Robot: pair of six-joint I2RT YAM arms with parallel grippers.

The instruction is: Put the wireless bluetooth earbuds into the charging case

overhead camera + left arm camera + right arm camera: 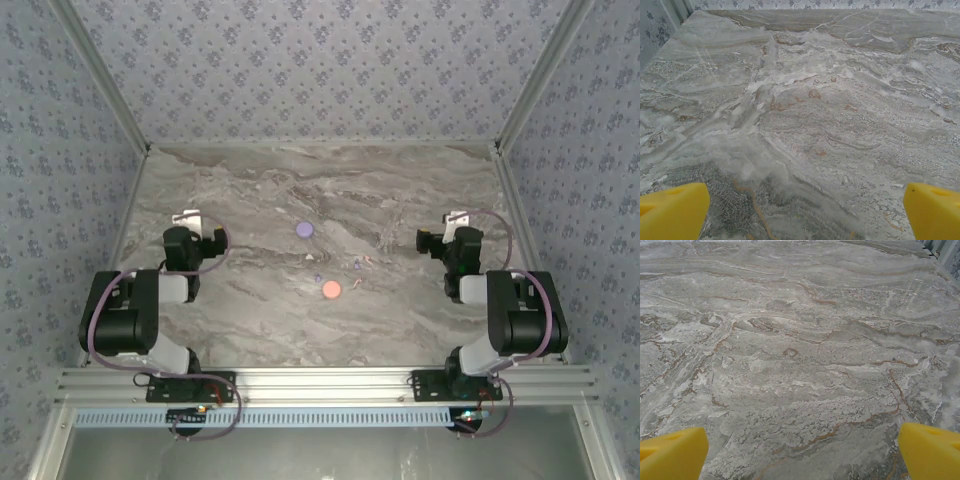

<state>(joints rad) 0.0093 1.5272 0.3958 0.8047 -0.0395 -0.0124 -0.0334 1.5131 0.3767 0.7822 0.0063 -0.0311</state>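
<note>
I am looking down from the top view at two folded arms, one at each side of the marbled grey table [250, 330]. My left gripper [192, 222] is sitting at about 9 o'clock from the table's middle and pointing toward 12 o'clock. My right gripper [450, 225] is sitting at about 3 o'clock and pointing the same way. Both are hanging well apart from everything lying in the centre.

In the left wrist view my left gripper [804, 212] is holding its yellow fingers [672, 212] spread wide, one at each bottom corner, with bare stone lying between them. In the right wrist view my right gripper [802, 452] is doing the same, its yellow fingers [930, 452] standing far apart over veined marble. Neither hand is pinching anything.

The task's things are lying between my two arms. The orange round case [332, 290] is resting near the table's centre, and the lavender round case [305, 229] is lying at 11 o'clock from it, apart from it. The pinkish-orange earbuds [357, 266] are showing as tiny curved specks at about 1 to 2 o'clock from the orange case, near it but not touching. A lavender earbud [318, 279] is lying just beside the orange case at about 10 o'clock. A whitish speck [309, 257] is sitting farther out toward 11 o'clock, between the two cases. The specks are too small for me to be telling how each one is turned.
</note>
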